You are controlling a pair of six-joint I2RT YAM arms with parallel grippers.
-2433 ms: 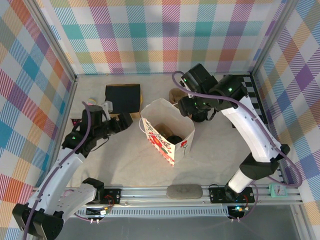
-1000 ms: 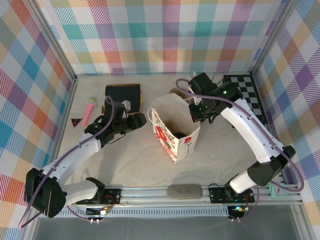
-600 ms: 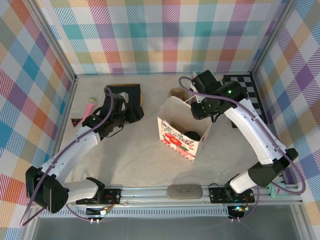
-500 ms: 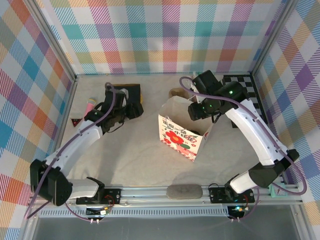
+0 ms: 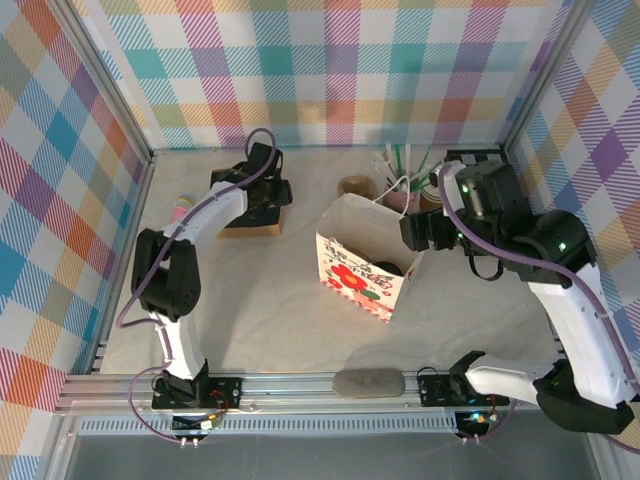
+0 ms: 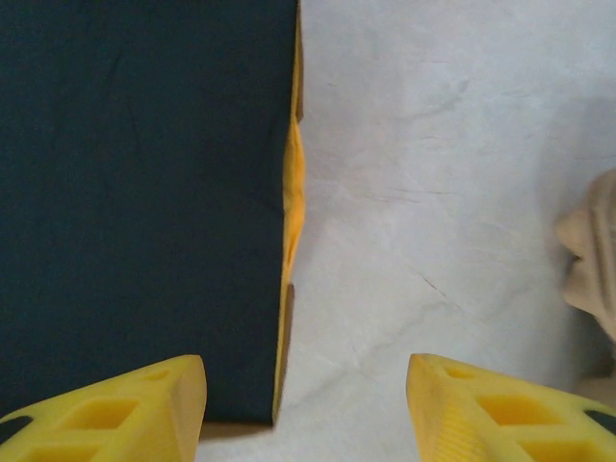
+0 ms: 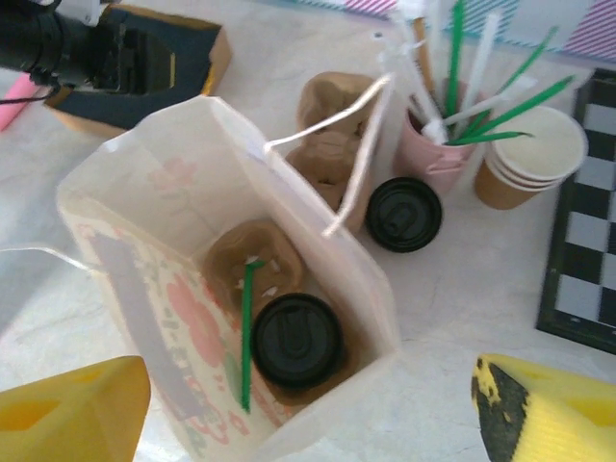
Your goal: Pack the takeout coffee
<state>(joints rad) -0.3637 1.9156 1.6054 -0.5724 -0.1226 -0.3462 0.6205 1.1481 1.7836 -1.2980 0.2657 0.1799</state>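
Coffee cup (image 7: 296,340) sits inside paper bag (image 7: 125,192). Right jaws released above it; left jaws spread over black pad (image 6: 144,192). Lift right arm straight up, clear of bag handle (image 7: 361,144).

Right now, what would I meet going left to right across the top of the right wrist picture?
Black-topped box → cardboard cup carrier → pink cup of straws → stack of paper cups → checkered board.

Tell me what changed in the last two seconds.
The right gripper released the paper bag, opened and withdrew rightward. The left gripper swung from beside the bag to the black pad at the back. The bag slid right; the lidded cup stayed inside.
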